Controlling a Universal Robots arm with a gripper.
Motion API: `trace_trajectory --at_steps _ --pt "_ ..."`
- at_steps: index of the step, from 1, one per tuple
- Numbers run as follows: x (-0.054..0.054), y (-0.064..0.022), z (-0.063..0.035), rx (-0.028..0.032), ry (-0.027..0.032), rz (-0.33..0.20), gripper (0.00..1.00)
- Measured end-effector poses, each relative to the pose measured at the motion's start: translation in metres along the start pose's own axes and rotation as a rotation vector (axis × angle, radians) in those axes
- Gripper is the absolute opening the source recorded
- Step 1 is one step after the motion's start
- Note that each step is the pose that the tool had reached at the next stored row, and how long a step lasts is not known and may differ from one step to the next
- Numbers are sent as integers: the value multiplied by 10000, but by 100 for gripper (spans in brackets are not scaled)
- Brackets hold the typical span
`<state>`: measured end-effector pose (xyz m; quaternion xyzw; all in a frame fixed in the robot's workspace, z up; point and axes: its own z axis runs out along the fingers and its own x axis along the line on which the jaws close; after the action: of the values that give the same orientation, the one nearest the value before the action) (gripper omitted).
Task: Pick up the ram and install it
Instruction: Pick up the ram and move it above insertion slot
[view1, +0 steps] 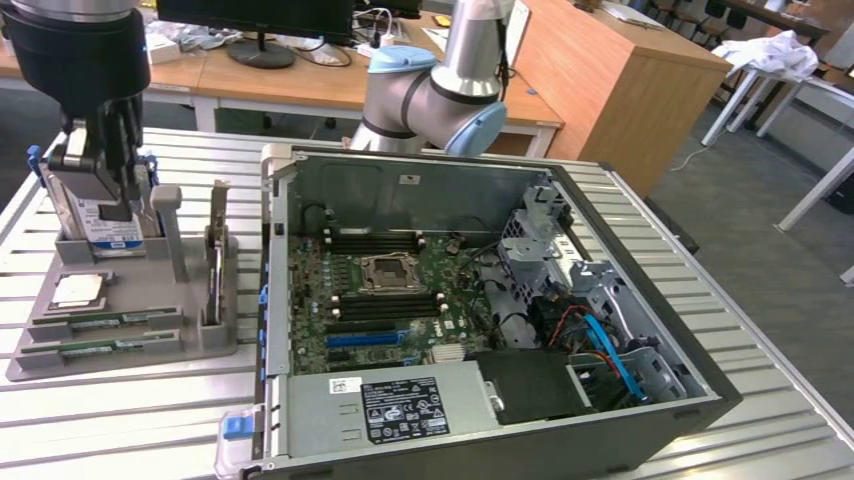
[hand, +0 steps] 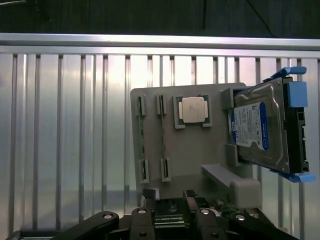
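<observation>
Two green ram sticks (view1: 110, 320) (view1: 94, 348) lie in slots at the near end of a grey tray (view1: 187, 345). The wrist view shows them as thin edges (hand: 141, 137) (hand: 162, 134). My gripper (view1: 118, 200) hangs over the tray's near end, in front of the hard drive (view1: 114, 228) and well above the sticks. Its jaws are open with nothing between them. The gripper's black body (hand: 172, 212) looks down on the tray.
A silver processor chip (hand: 192, 110) rests on the tray beside the hard drive (hand: 260, 130). A thin board (view1: 216, 250) stands on edge in the tray's upright holder. The open computer case (view1: 627, 300) on the exterior view's right shows the motherboard (view1: 387, 300). Everything rests on a slatted metal table (view1: 134, 420).
</observation>
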<state>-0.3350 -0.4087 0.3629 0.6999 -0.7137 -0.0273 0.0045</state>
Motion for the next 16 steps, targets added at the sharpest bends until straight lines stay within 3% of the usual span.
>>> trace_trajectory --at_steps 16 --pt "4 20 47 0 -7 -2 36"
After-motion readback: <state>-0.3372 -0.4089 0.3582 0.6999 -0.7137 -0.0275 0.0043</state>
